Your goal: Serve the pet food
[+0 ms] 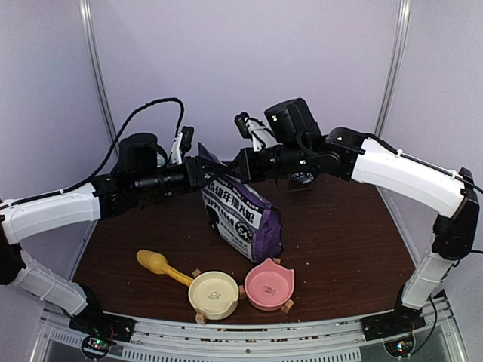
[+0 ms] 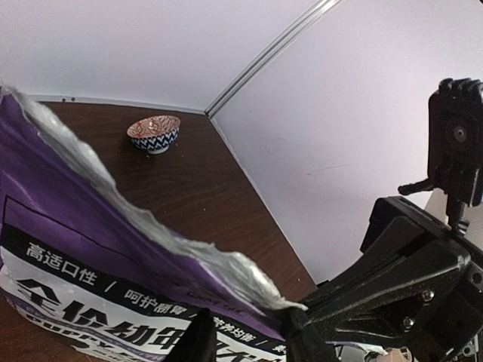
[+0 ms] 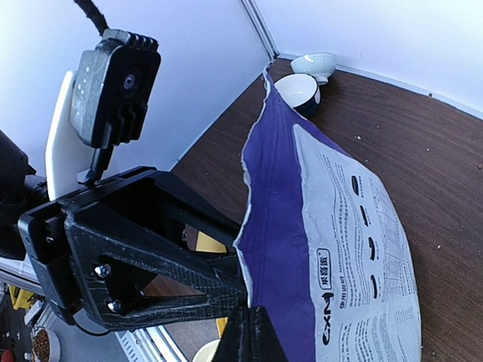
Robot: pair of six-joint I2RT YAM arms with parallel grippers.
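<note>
Only the right end effector is clamped on the torn top edge of the purple bag (image 1: 245, 219). The left end effector (image 1: 202, 169) is still closing around the edge, close beside the right one. Nearest, in front of the bag, a cream bowl (image 1: 213, 294) and a pink bowl (image 1: 269, 285) stand just beside each other, and both look empty. A yellow scoop (image 1: 156, 262) lies to the bag's front left, its handle reaching the cream bowl. The bag itself stands upright on the worktop (image 1: 347, 234), leaning a little. Some pet food shows in a bowl beyond the worktop, and the rest is presumably inside the bag. Behind the bag sits a small patterned bowl (image 2: 155, 133).

By my reading the step in hand is holding the bag's mouth up, with nothing served yet. The next move would call for one end effector to let go and fetch the scoop while the other steadies the bag, or for both to tip the bag toward the bowls without letting it slump
</note>
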